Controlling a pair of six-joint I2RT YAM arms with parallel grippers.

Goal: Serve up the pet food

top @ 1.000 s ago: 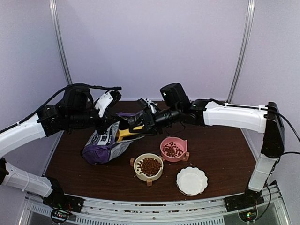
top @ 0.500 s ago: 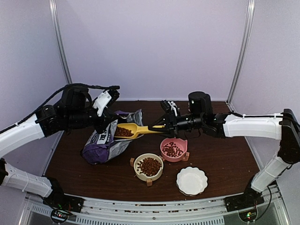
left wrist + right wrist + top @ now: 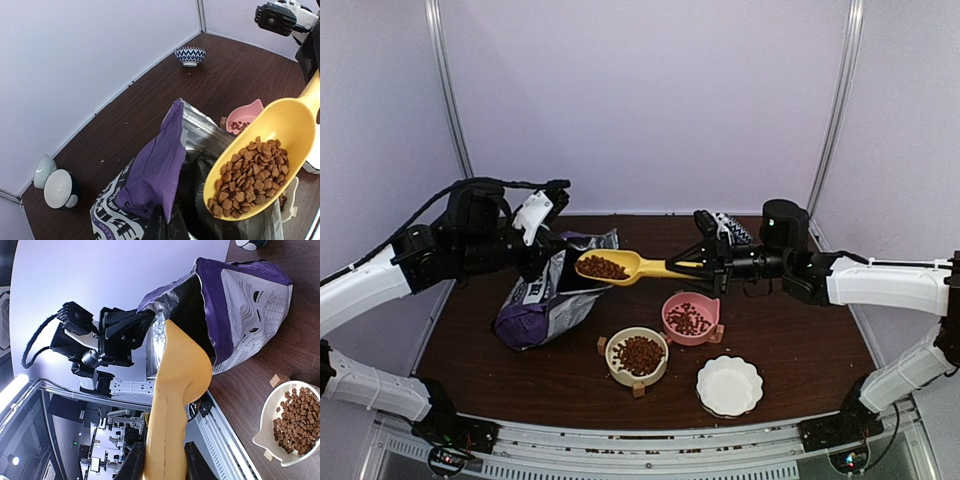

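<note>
Light, loose pet food point(image 3: 603, 267) spills easily, so carry it level in the scoop point(image 3: 655, 267), right hand point(image 3: 698, 264) clamped on its handle, left hand point(image 3: 167, 223) pinching the bag point(image 3: 545, 305).

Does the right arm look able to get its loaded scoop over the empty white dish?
Probably yes. The right gripper holds the scoop up in the air; the white dish lies uncovered near that arm's base, only the low pink bowl between.
</note>
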